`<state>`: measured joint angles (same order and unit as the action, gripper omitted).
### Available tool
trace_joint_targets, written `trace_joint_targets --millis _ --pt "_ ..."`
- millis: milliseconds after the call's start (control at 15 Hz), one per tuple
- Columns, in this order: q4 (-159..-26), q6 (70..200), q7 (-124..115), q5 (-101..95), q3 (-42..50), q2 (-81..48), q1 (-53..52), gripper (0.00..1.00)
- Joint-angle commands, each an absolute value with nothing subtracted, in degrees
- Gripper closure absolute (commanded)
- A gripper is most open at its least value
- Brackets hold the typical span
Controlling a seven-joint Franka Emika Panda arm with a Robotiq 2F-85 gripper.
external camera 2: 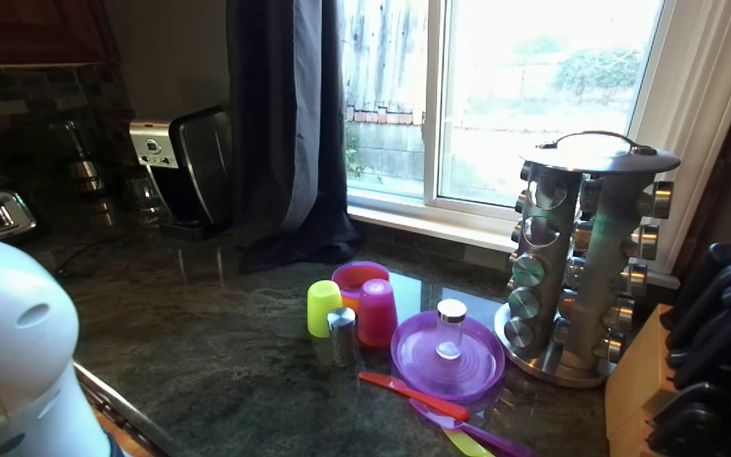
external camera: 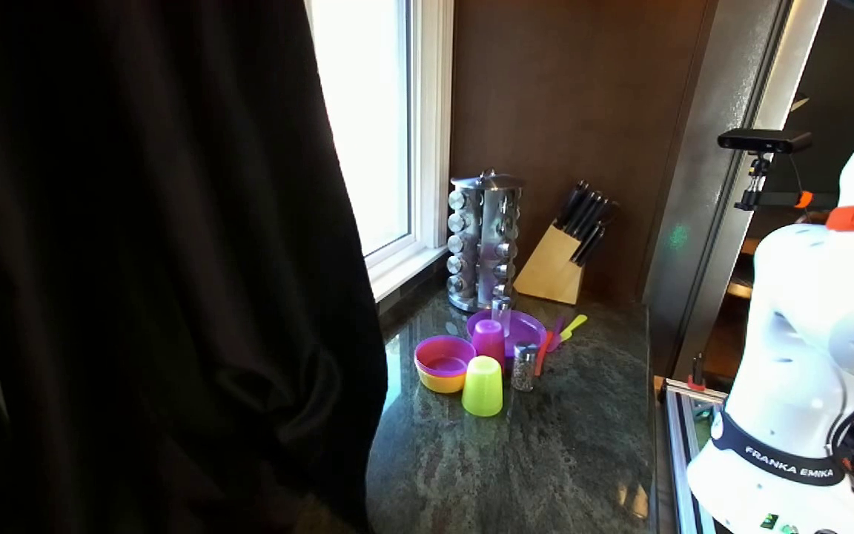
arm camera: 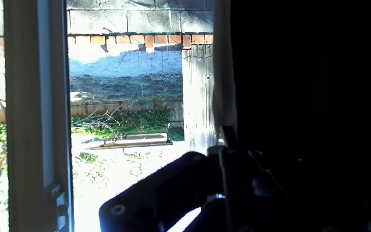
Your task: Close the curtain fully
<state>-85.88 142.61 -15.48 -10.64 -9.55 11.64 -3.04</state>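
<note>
End effector [arm camera: 229,137] is at the vertically hanging curtain [external camera: 175,252].

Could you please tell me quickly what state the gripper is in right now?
Gripper: nearly closed; it is too dark in the wrist view to confirm any hold on the black curtain.

The curtain [external camera: 175,259] is coloured black, the countertop [external camera: 545,460] is mottled in dark grey-green, the plate [external camera 2: 415,362] is tinted purple, and one cup [external camera: 482,387] is tinted lime.
</note>
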Motion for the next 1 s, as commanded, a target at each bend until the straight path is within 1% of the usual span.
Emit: trace_joint_targets --millis 0,400,933 --pt "-84.7 137.51 -12.69 -10.2 -6.96 14.47 -1.32 0.99" --pt "-82.12 136.75 -12.96 -10.14 0.8 14.74 5.3 0.99" --pt "-75.29 136.47 -20.68 -11.77 9.41 8.74 14.66 0.99"
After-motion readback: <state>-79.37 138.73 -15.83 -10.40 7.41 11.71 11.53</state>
